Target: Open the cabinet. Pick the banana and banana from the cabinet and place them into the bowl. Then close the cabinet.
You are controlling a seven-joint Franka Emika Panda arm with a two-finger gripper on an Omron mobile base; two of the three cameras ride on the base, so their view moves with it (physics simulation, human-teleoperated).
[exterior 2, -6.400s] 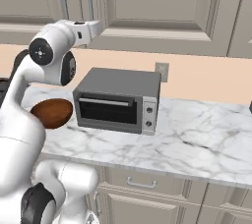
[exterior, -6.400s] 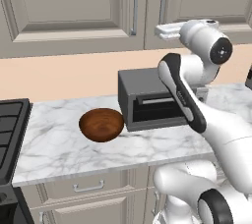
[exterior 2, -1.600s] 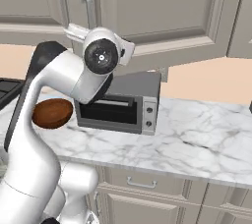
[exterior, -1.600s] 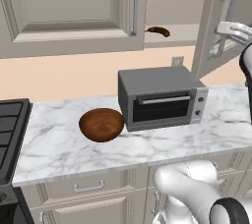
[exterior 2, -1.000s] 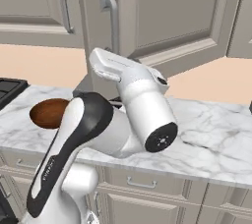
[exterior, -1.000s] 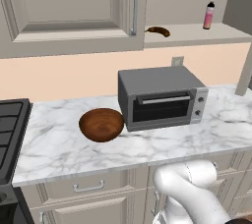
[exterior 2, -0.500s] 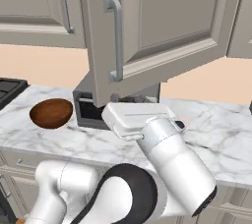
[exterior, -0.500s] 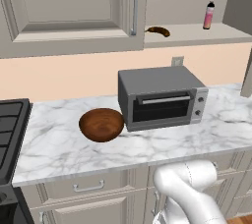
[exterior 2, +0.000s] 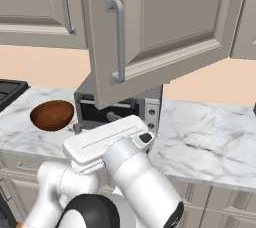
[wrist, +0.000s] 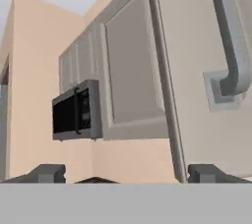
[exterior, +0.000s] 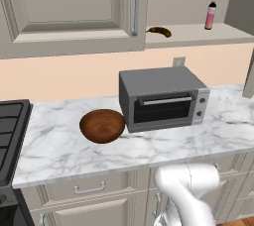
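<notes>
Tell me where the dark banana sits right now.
In the left base view the banana lies on the open cabinet's shelf, just right of the closed left door's handle and well left of the pink bottle, above the grey oven.

An open cabinet (exterior: 198,34) shelf holds a dark banana (exterior: 159,31) and a pink bottle (exterior: 211,16), above an oven (exterior: 161,98) beside a wooden bowl (exterior: 102,126) on a counter (exterior: 59,145).

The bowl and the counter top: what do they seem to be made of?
The bowl looks like dark reddish-brown wood with a glossy finish, judging by its faint grain and sheen. The counter top looks like polished white marble with grey veins, though it could be an imitation.
</notes>
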